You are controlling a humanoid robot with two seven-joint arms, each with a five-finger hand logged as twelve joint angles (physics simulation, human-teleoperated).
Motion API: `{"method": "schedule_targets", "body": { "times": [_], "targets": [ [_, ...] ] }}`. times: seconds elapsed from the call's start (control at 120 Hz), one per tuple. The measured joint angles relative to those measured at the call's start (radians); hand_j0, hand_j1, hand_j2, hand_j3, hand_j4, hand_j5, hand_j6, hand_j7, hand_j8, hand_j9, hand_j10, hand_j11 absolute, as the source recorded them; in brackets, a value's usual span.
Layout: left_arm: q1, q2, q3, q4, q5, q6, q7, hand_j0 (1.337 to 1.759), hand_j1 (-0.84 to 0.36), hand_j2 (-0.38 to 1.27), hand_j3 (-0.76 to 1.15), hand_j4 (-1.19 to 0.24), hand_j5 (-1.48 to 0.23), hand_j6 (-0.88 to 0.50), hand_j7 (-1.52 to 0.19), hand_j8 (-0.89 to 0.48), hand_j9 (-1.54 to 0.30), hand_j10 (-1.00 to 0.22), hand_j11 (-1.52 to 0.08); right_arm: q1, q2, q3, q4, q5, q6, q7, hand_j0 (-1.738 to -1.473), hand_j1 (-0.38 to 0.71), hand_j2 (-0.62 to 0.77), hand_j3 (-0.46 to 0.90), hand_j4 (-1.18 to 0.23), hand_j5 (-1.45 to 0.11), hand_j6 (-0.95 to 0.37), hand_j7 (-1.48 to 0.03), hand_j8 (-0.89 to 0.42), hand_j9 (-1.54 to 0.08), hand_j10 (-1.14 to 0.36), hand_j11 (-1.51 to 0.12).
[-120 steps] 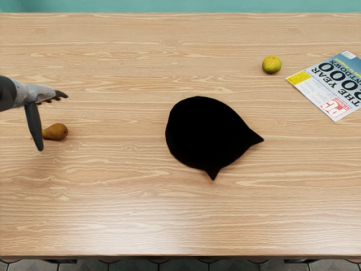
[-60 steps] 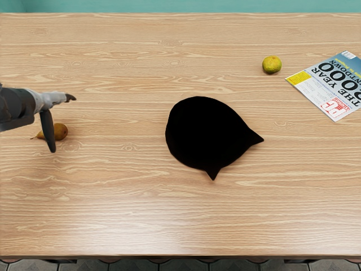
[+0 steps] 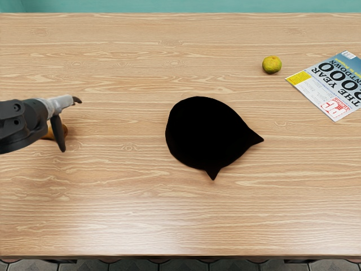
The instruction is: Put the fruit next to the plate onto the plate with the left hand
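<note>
Wooden table: you have two fruits, one flat black plate, one printed magazine. The small brown-yellow pear lies well left of the plate, mostly hidden behind your left hand, whose fingers are spread and grip nothing. The round yellow-green citrus sits near the magazine.

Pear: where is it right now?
Head view: the pear lies far left on the table, partly hidden behind the left hand, well left of the black plate.

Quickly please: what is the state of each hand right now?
Left hand: open, holding nothing, right by the pear.
Right hand: not in view.
</note>
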Motion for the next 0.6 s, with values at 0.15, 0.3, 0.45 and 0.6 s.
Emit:
{"method": "schedule_targets", "body": {
  "times": [0.15,0.3,0.45,0.6],
  "targets": [
    [0.01,0.0,0.0,0.012,0.04,0.024,-0.001,1.658,0.21,0.03,0.0,-0.12,-0.15,-0.12,-0.15,-0.12,-0.15,-0.12,-0.15,0.0,0.0,0.0,0.0,0.0,0.0,-0.001,-1.658,-0.32,-0.01,0.0,-0.03,-0.04,-0.03,-0.04,-0.03,-0.04,-0.03,-0.04],
    [0.017,-0.002,0.0,0.036,0.054,0.029,-0.002,1.658,0.2,0.03,0.0,-0.13,-0.16,-0.13,-0.16,-0.13,-0.16,-0.13,-0.16,0.0,0.0,0.0,0.0,0.0,0.0,0.0,-1.658,-0.32,-0.01,0.0,-0.03,-0.04,-0.03,-0.04,-0.03,-0.04,-0.03,-0.04],
    [0.023,-0.009,0.0,0.064,0.058,0.03,-0.003,1.658,0.18,0.03,0.0,-0.14,-0.18,-0.15,-0.18,-0.15,-0.18,-0.14,-0.18,0.0,0.0,0.0,0.0,0.0,0.0,0.0,-1.658,-0.32,-0.01,0.0,-0.03,-0.04,-0.03,-0.04,-0.03,-0.04,-0.03,-0.04],
    [0.036,-0.011,0.0,0.098,0.059,0.03,-0.003,1.658,0.16,0.04,0.0,-0.16,-0.21,-0.17,-0.21,-0.17,-0.21,-0.16,-0.21,0.0,0.0,0.0,0.0,0.0,0.0,0.0,-1.658,-0.32,-0.01,0.0,-0.03,-0.04,-0.03,-0.04,-0.03,-0.04,-0.03,-0.04]
  ]
}}
